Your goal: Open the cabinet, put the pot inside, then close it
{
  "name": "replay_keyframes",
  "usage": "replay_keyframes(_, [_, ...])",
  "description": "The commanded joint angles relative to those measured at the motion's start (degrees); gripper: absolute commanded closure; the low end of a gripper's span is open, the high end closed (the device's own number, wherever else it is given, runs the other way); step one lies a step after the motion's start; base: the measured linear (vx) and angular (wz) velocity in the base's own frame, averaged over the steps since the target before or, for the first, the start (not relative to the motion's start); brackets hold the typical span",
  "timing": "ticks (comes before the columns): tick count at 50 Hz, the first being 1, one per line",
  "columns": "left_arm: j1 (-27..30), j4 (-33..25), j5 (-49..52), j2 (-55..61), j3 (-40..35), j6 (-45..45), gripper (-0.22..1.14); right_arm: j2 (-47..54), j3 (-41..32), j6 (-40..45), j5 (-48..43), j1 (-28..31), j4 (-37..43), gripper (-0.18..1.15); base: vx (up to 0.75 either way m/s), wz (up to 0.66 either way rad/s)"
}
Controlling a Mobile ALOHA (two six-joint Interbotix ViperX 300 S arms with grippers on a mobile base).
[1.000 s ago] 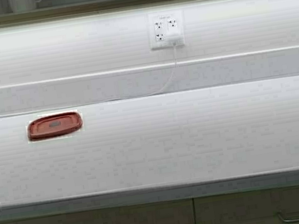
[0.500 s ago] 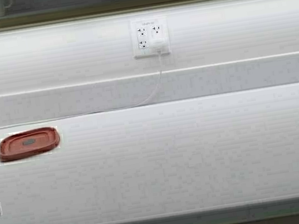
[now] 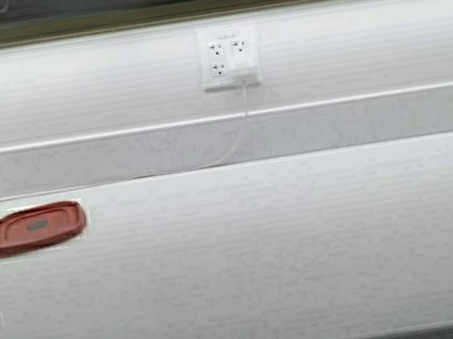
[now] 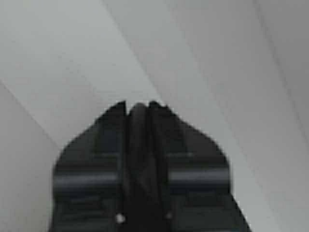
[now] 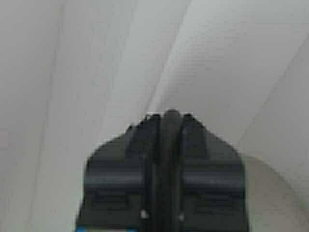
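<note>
You're at the approach step: both claws, left (image 4: pixel 139 104) and right (image 5: pixel 166 115), pinched together and empty above the worktop (image 3: pixel 289 245), so next find the cabinet's handle, out of view.

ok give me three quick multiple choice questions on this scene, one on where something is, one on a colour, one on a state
1. Where on the countertop does the food container lid lie?
A. robot's left
B. centre
C. robot's right

2. What colour is that lid?
A. blue
B. red
C. green

3. How are the fingers of the left pincer?
A. spread wide
B. clamped on the lid
C. shut together, holding nothing

Key: 1 A, the high view shows the lid near the left edge. 2 B, it is reddish brown against the white top. 3 C, the left wrist view shows the fingertips pressed together with only bare surface beyond.
</note>
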Motion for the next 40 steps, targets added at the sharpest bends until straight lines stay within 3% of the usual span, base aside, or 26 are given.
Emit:
replay_keyframes(1, [-5.3,0.7,2.9,1.5,-7.3,-0.4,0.89,2.8,-8.4,1.1,-0.2,3.6,-0.6,0.9,0.04,-0.01])
replay_keyframes(11, [-5.0,0.6,3.7,4.1,-9.8,-0.7,0.89,5.7,-10.6,1.1,-0.1,3.6,-0.5,0.9,0.03,0.02])
replay_keyframes(40, [-4.2,0.1,3.6,8.3,-9.1,-3.4,0.89,8.3,-8.3,1.4,-1.5,2.5,-0.4,0.9,0.02,0.01])
